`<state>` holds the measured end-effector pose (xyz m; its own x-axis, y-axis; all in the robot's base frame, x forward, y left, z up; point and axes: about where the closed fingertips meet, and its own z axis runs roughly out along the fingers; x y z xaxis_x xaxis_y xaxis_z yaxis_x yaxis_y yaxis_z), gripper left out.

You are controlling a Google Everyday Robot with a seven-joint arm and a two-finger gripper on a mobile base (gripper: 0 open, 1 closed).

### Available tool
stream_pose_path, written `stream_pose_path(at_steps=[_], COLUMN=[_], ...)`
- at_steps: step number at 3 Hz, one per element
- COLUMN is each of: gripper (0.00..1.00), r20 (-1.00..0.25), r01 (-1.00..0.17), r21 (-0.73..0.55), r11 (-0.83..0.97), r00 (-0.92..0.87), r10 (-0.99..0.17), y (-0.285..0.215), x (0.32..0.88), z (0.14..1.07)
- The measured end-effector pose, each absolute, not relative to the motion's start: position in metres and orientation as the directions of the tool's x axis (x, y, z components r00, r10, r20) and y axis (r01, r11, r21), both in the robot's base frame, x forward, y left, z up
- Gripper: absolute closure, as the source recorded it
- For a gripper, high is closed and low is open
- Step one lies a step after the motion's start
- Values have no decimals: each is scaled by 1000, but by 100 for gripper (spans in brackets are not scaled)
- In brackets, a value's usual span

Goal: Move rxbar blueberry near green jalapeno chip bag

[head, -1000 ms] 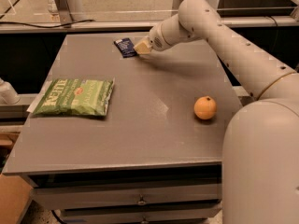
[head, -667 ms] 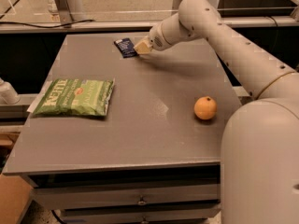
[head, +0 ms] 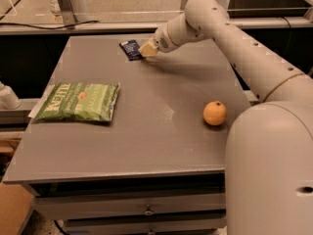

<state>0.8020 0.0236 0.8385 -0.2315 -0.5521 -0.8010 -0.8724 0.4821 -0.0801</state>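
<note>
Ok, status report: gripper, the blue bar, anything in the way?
Gripper at grey table's far edge, at the small navy-blue wrapped snack bar. Flat green chip bag lies front left, apart. Round orange fruit right, off the path.

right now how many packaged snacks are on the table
2. The rxbar blueberry lies near the far edge of the table, the gripper right beside it; the green jalapeno chip bag lies flat near the left edge. The arm might hide more.
</note>
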Motion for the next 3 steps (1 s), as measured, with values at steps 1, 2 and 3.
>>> stream_pose_path(at_steps=[1,2,3], gripper=[12,0,0], r20=[-802,-801,-801], r01=[-874,-876,-877], r21=[-83,-71,-68], r11=[479,477,476], r00=[-227,-234,-236], r10=[-552,-550,-551], y=[25,32,34], x=[804,809,811], z=[842,833,830])
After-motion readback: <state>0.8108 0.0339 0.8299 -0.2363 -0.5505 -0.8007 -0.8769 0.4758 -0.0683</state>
